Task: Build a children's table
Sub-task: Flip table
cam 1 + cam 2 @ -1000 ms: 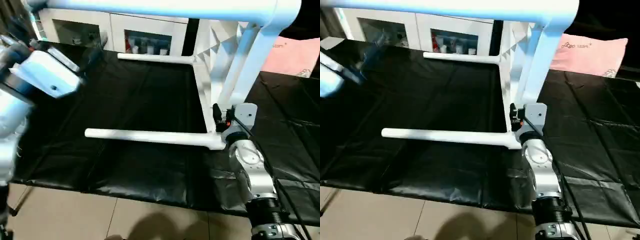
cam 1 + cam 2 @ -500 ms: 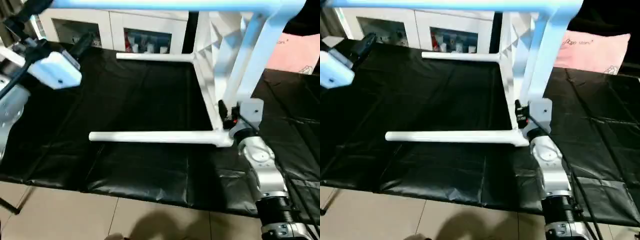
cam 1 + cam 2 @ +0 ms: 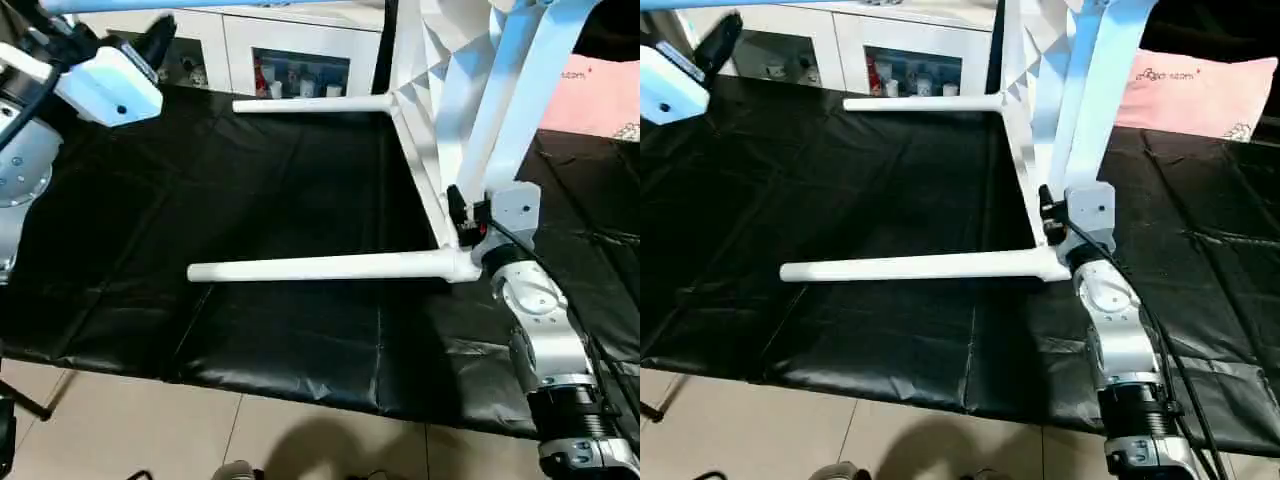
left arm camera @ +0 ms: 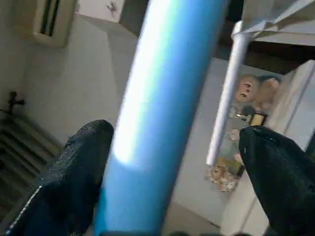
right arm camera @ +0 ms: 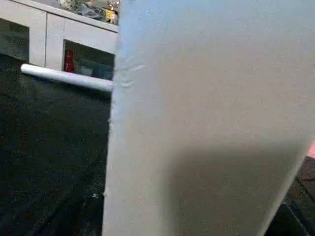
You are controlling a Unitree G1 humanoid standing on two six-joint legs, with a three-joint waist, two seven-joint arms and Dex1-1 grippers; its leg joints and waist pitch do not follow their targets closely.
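moved: left gripper (image 4: 172,162) has swung up, fingers wide astride the top leg (image 4: 162,113), not clamped | done: tabletop (image 3: 425,90) on edge on the black sheet (image 3: 250,200), legs seated | held: right gripper (image 3: 462,222), beside the tabletop's lower corner, closed | left: stand it upright | hidden: fourth socket, right fingers

The kids' table is tipped on its side on the black-covered surface (image 3: 250,200). White plastic tabletop (image 3: 425,90) stands on edge, ribbed underside showing. Two white tube legs stick out level: near one (image 3: 320,267) low over the cover, far one (image 3: 310,103) back by the cabinet. A third leg (image 3: 515,90) runs level across the top from the upper near corner.
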